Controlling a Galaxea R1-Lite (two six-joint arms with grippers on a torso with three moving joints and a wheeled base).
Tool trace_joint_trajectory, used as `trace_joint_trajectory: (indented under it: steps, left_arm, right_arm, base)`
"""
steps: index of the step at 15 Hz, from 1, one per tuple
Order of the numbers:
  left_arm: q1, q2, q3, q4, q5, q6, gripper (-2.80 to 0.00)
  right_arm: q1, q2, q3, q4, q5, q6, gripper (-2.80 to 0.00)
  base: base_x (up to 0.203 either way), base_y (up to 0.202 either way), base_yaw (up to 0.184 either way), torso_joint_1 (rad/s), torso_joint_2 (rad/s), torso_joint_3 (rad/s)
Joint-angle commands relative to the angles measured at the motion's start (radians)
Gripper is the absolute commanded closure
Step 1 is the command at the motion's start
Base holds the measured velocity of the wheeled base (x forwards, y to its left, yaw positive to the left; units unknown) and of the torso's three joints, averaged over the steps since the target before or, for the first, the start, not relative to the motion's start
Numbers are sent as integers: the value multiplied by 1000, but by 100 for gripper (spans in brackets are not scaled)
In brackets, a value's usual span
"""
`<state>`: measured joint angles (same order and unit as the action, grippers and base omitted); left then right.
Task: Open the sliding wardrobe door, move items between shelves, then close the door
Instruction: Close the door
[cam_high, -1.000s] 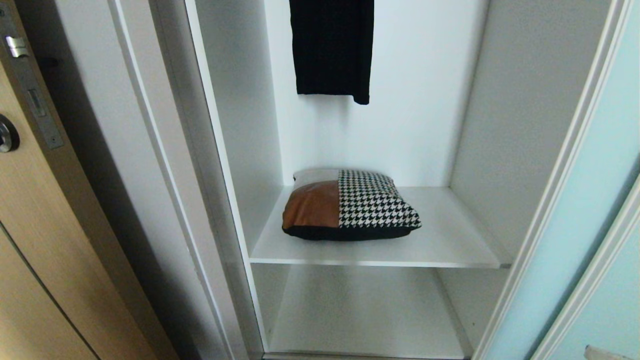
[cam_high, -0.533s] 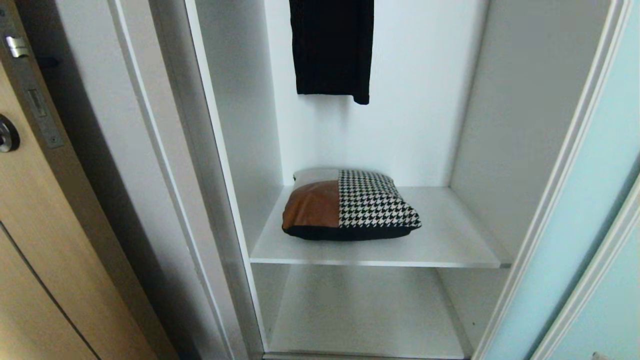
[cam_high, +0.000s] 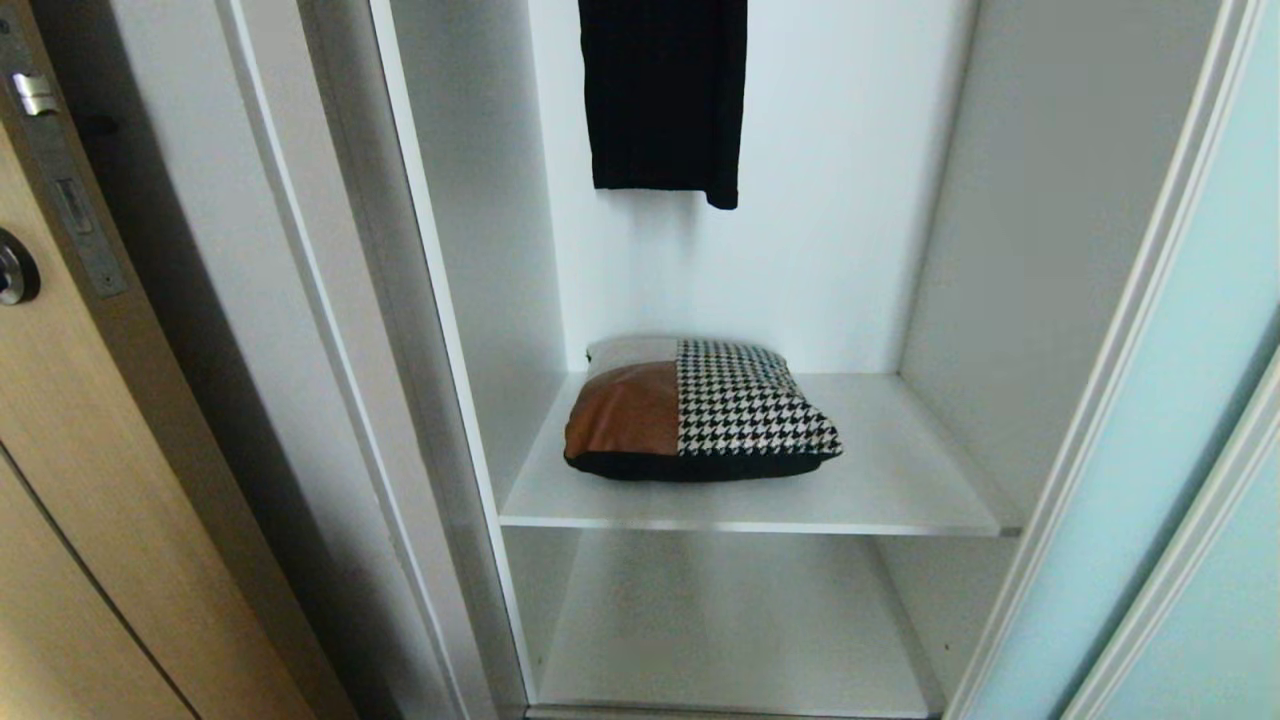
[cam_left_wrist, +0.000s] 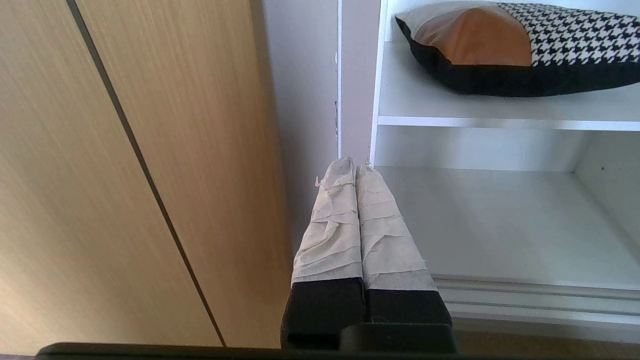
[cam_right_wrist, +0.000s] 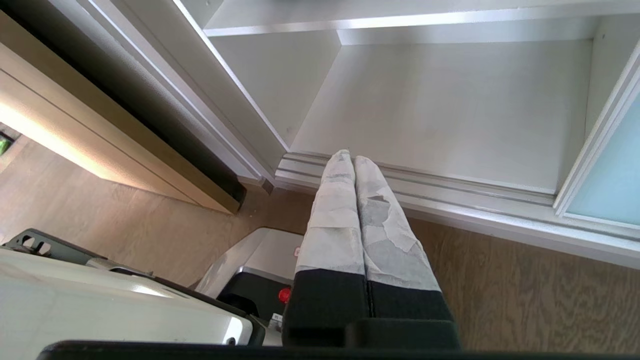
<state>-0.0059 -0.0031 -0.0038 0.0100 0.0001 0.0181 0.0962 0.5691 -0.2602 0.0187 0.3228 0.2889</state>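
Observation:
The wardrobe stands open, its frosted pale blue-green sliding door (cam_high: 1180, 420) slid off to the right. A cushion (cam_high: 700, 412) of tan leather and houndstooth with a black back lies on the upper white shelf (cam_high: 900, 490); it also shows in the left wrist view as the cushion (cam_left_wrist: 510, 45). The lower shelf (cam_high: 740, 630) below it is bare. Neither arm shows in the head view. My left gripper (cam_left_wrist: 355, 167) is shut and empty, low in front of the wardrobe's left post. My right gripper (cam_right_wrist: 350, 159) is shut and empty, above the floor track (cam_right_wrist: 450, 192).
A long black garment (cam_high: 665, 95) hangs at the back of the compartment above the cushion. A light wood door (cam_high: 90, 480) with a metal lock plate stands at the left. In the right wrist view my own base (cam_right_wrist: 125, 300) sits on the wood floor (cam_right_wrist: 540, 295).
A pale object that showed at the bottom right corner of the head view has dropped out of sight. The cushion, shelves and doors have not moved.

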Motion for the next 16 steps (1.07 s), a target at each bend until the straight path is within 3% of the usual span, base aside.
trace_joint_trajectory:
  steps: [1,5,8,10,11,16]
  left_arm:
    - [0,3,1,-4,0,0,0]
    - [0,3,1,-2,1,0,0]
    - [0,3,1,-4,0,0,0]
    - [0,3,1,-4,0,0,0]
    - [0,3,1,-3,1,0,0]
    - [0,3,1,-4,1,0,0]
  right_arm:
    - [0,-19,7,1,0,1,0]
    - [-2,-171,61,-1,-25,-38,0]
    - [19,-276,144,-2,-160,-108,0]
    - [33,-287,233,-58,-335,-181,0]
    - [36,-287,256,-113,-357,-196,0]
    - [39,-290,262,-88,-337,-218,0]
  base:
    - [0,0,0,0,0,0]
    - [0,0,0,0,0,0]
    - [0,0,0,0,0,0]
    - [0,0,0,0,0,0]
    - [0,0,0,0,0,0]
    - [0,0,0,0,0,0]
